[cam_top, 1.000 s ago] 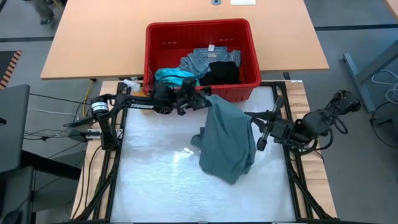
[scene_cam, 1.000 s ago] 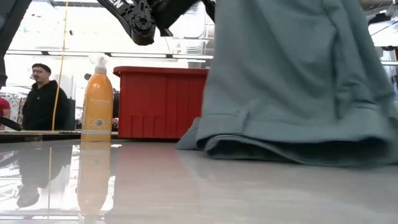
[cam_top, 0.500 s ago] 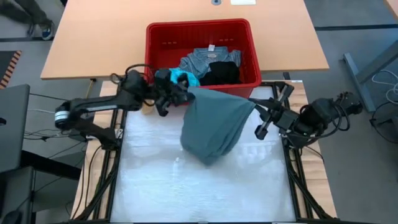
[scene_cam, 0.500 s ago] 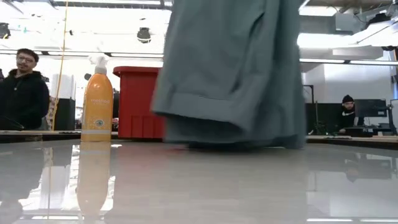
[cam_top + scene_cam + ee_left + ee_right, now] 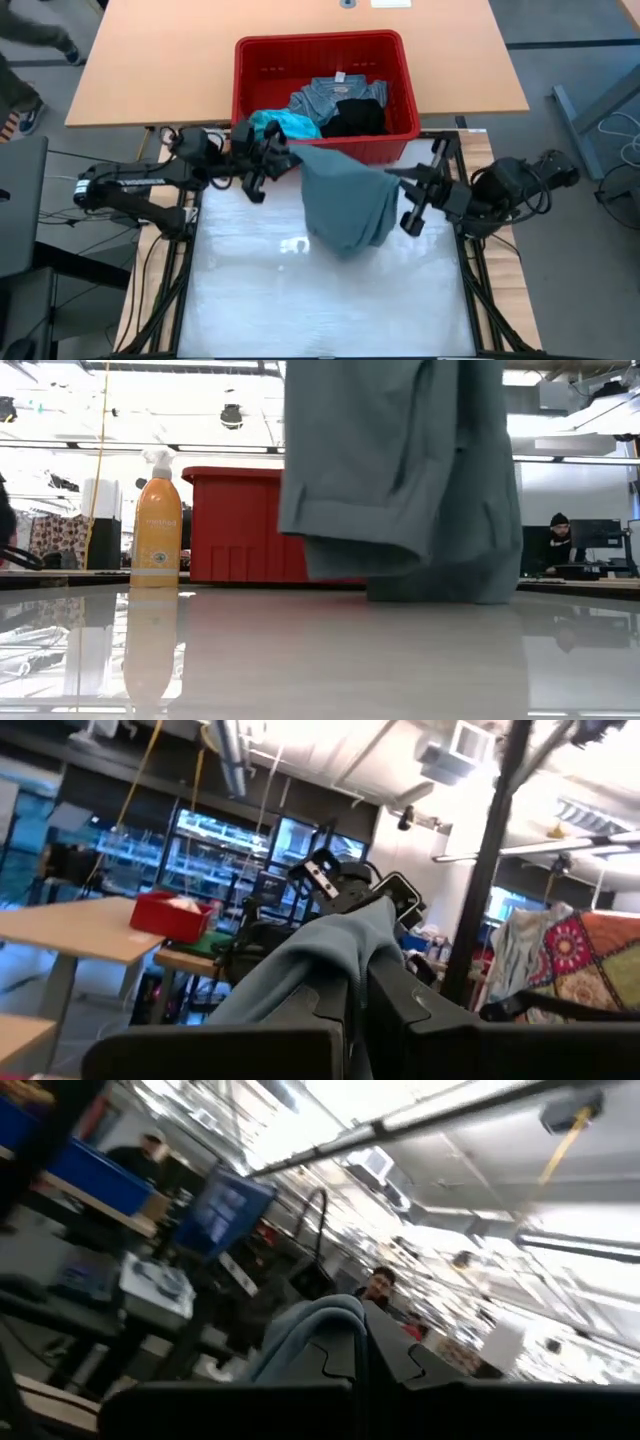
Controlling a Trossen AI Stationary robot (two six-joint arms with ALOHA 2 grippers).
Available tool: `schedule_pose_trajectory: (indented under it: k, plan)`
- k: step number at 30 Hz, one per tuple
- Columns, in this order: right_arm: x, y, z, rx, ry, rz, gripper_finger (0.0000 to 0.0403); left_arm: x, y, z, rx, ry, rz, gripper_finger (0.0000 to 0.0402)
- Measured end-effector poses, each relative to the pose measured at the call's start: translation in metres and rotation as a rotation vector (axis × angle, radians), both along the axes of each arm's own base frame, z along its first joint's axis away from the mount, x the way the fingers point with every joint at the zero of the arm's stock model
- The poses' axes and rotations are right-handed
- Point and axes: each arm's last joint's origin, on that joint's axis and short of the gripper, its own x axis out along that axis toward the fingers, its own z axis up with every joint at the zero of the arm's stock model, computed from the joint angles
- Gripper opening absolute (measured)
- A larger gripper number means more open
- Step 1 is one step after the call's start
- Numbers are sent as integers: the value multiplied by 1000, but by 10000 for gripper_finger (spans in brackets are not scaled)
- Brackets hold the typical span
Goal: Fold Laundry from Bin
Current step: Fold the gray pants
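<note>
A grey-green garment [image 5: 345, 205] from the laundry hangs between my two grippers over the far half of the table, in front of the red bin [image 5: 322, 48]. My left gripper [image 5: 283, 160] is shut on its upper left corner, and my right gripper [image 5: 403, 190] is shut on its upper right edge. In the low view the garment [image 5: 400, 470] hangs down to about table level. Whether its lowest part [image 5: 445, 592] touches the table, I cannot tell. A turquoise [image 5: 285, 125], a blue-grey [image 5: 335, 98] and a black garment [image 5: 357, 117] lie in the bin. My left gripper pinches a bunched corner of the garment [image 5: 322, 960] between its two shut fingers [image 5: 400, 1005]. It comes from the table's left, slanting upward. The cloth drapes over the fingertips and hangs below. My right gripper pinches a bunched bit of the upper edge [image 5: 312, 1325] between its shut fingers [image 5: 395, 1360]. It comes from the table's right, slanting upward, and the cloth sags between the two holds.
An orange spray bottle [image 5: 158, 520] stands at the table's far left, beside the bin [image 5: 245, 525]. A wooden table [image 5: 150, 60] carries the bin beyond the work surface. The white work surface [image 5: 320, 300] lies bare toward the near edge. People show in the room behind.
My left gripper has gone toward the table's left edge and up, turning as it went, and my right gripper has risen a little. The garment's lower part, which hung close to the table, has been lifted a little. It now hangs spread between the two holds.
</note>
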Motion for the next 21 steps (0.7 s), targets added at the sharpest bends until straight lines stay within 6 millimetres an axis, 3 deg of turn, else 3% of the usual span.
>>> schedule_pose_trajectory:
  k: [9,14,18,21]
  plan:
    - [23,40,30,12,11,-40,23,-10,-55,7,104,-64,-30,0]
    - [43,58,35,-45,48,-73,23,-16,-81,8,149,-77,69,0]
    - [49,56,39,-76,56,-112,23,-18,-85,8,165,-63,144,0]
    - [49,38,43,-52,60,-147,23,-19,-83,9,200,-55,209,0]
